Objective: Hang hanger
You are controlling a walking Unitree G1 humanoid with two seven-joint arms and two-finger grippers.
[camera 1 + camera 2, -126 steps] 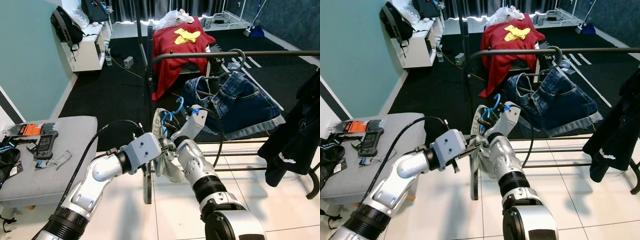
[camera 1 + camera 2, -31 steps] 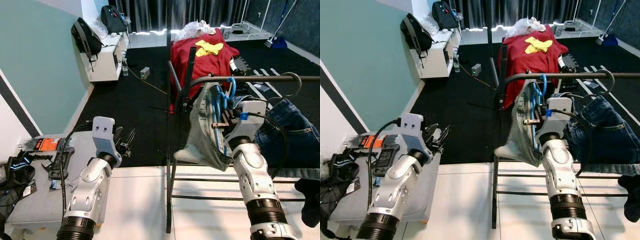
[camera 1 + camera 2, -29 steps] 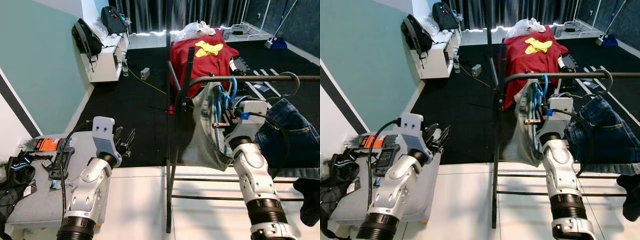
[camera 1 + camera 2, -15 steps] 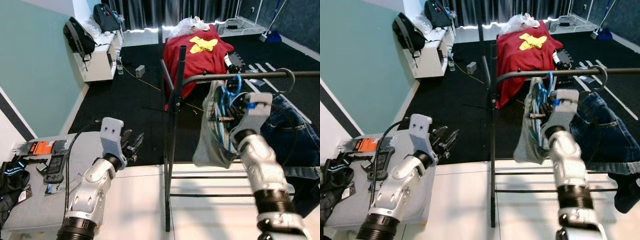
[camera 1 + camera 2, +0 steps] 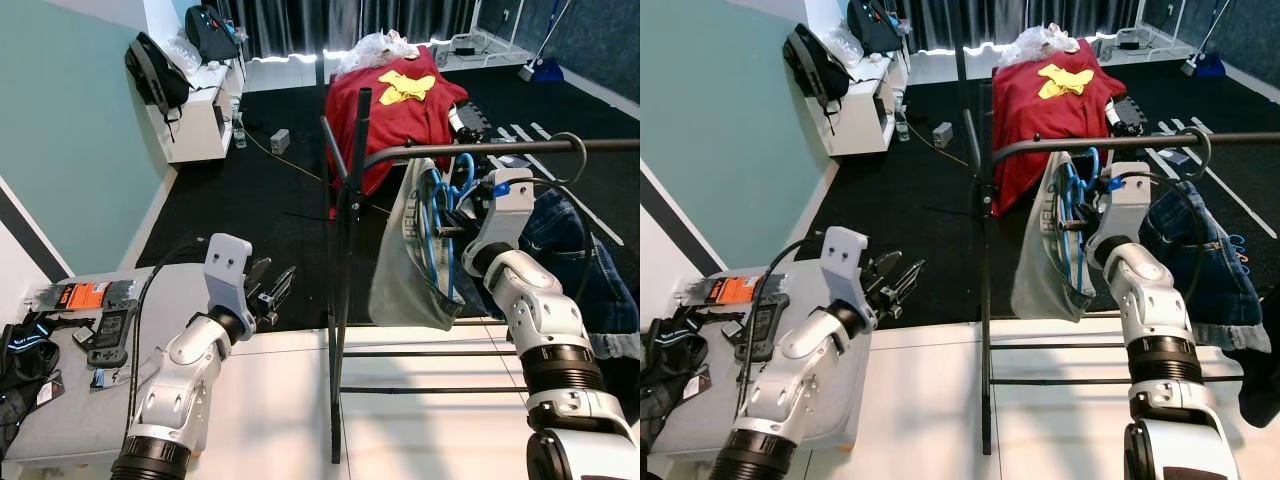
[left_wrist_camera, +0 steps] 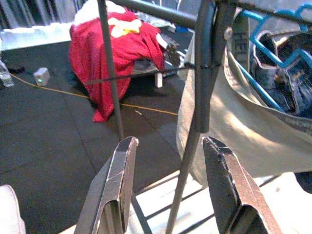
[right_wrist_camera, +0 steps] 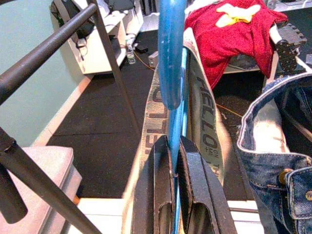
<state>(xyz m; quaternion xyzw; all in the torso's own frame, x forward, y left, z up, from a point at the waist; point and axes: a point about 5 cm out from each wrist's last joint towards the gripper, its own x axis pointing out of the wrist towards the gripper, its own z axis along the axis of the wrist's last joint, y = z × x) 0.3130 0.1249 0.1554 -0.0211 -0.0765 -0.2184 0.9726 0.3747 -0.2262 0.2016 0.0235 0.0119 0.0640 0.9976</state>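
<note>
The blue hanger [image 7: 171, 58], judged light and stiff under a limp grey garment [image 5: 402, 262], was gripped at its neck by the right pincer [image 7: 171, 161] beside the rail [image 5: 470, 148], the left pincer [image 6: 165, 185] held open

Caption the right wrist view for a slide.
Right tool shut on the blue hanger carrying grey shorts, raised beside the dark rack rail.
</note>
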